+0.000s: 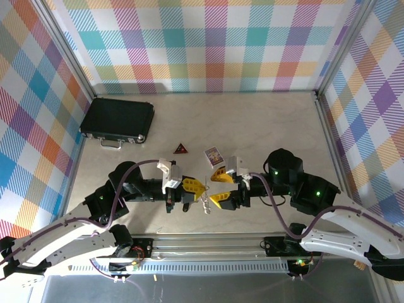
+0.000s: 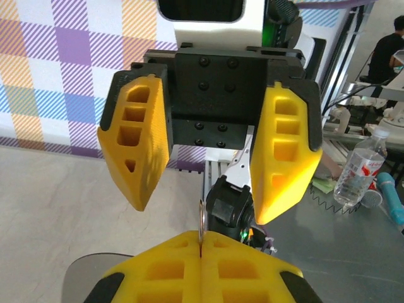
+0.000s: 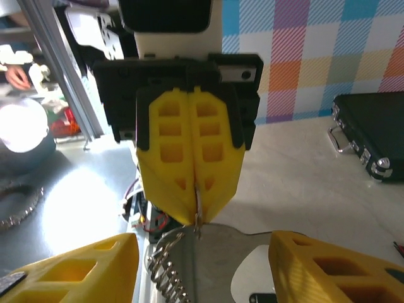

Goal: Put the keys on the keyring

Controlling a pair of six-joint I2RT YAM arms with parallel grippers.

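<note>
The fingers (image 3: pixel 165 151) of the left gripper (image 3: pixel 196 213) are pressed flat together, and a thin silvery wire is pinched at their tips: the keyring (image 3: pixel 165 271) is gripped there. The fingers (image 2: pixel 136 145) of the right gripper (image 2: pixel 204 211) are spread wide, and nothing is clamped between them.

In the right wrist view the keyring is seen hanging below the pinch, in the lower middle of the frame. Its bumpy coiled side trails toward the lower left, so its long axis is judged to run roughly downward from the left fingertips. It hangs within the gap between the right gripper's open fingers, closer to the one at the frame's lower left.

In the top view the two grippers are seen tip to tip at the lower centre of the frame, with the ring as a small glint between them. The right arm is judged the free one for bringing a key to the ring.

The key cannot be made out with certainty. A small dark shape at the bottom edge of the right wrist view may be it.

A purple card (image 1: pixel 213 155) and a red-and-black triangle (image 1: pixel 181 149) lie just above the grippers in the frame. A black case (image 1: pixel 118 121) is seen closed at the upper left, its contents hidden.
</note>
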